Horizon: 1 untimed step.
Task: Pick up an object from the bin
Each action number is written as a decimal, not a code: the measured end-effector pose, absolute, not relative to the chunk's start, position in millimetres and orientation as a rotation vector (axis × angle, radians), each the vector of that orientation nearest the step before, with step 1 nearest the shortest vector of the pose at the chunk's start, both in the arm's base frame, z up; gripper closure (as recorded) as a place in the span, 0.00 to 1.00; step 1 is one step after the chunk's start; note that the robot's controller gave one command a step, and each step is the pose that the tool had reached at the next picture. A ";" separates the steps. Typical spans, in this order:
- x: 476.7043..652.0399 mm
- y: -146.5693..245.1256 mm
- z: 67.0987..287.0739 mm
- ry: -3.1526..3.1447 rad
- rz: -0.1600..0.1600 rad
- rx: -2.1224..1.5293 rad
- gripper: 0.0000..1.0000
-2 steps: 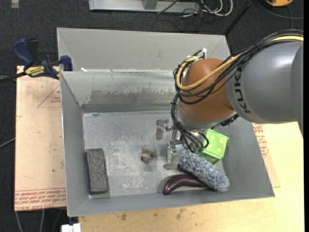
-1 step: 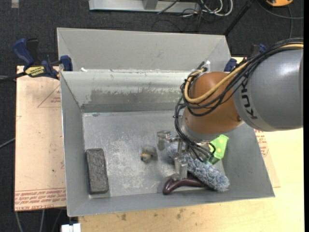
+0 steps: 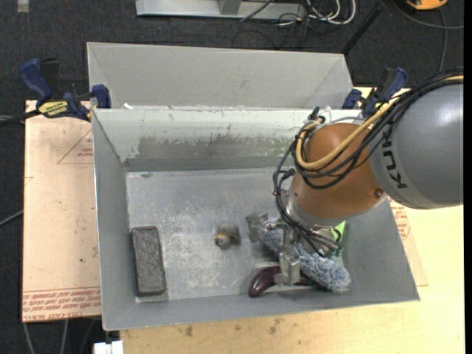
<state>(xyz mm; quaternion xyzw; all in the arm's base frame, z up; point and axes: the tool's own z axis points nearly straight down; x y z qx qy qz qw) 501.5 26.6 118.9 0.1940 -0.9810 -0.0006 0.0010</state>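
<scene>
Grey metal claw (image 3: 289, 269) is shown low in the near right corner of the bin (image 3: 184, 198), beneath the arm's orange wrist cover (image 3: 332, 175). Whether it is open or closed cannot be told, and no thing can be confirmed as gripped. Its tip is seen where two things meet. A dark purple rounded piece (image 3: 259, 283) lies just to the view's left of it, close to the near wall. A blue-grey fuzzy piece (image 3: 328, 273) is stretched out to the view's right of it and is partly hidden under the wrist. A small grey lump (image 3: 258, 227) is seen just behind the claw, and a bright green scrap (image 3: 338, 234) is glimpsed at the lower right edge of the cover. Farther toward the view's left, near the middle of the floor, a tan-and-grey pebble-like thing (image 3: 227, 236) is set by itself. Well apart from all these, by the left wall, a dark grey rectangular block (image 3: 147, 261) is laid flat, with its long side roughly along that wall.
</scene>
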 end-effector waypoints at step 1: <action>485.7 9.2 77.7 -3.106 -0.003 0.462 1.00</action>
